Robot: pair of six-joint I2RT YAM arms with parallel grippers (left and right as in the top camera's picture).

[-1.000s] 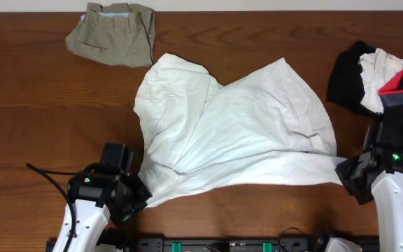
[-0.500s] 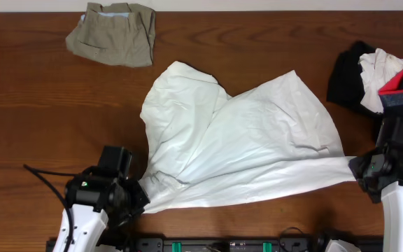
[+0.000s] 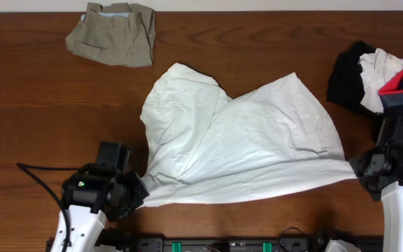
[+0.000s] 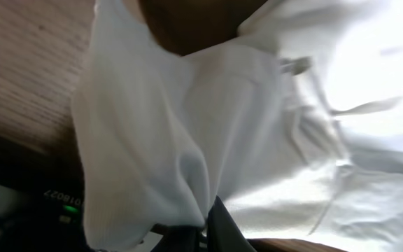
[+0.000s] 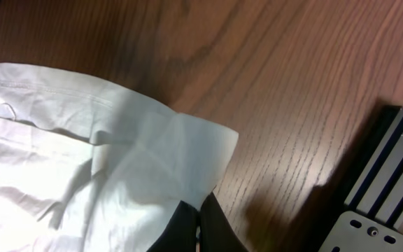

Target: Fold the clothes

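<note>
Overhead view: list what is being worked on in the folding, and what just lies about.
In work: white top, held by left gripper and right gripper.
Lying about: khaki piece; pile of black, white and red clothes.

Rumpled white top [image 3: 243,147] mid-table, khaki piece [image 3: 114,35] far-left, mixed pile [image 3: 378,73] right

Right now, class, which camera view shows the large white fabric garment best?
The overhead view: it shows the whole large white fabric garment stretched between the left gripper and right gripper. The left wrist view shows only a bunched corner; the right wrist view only a flat pinched corner.
</note>
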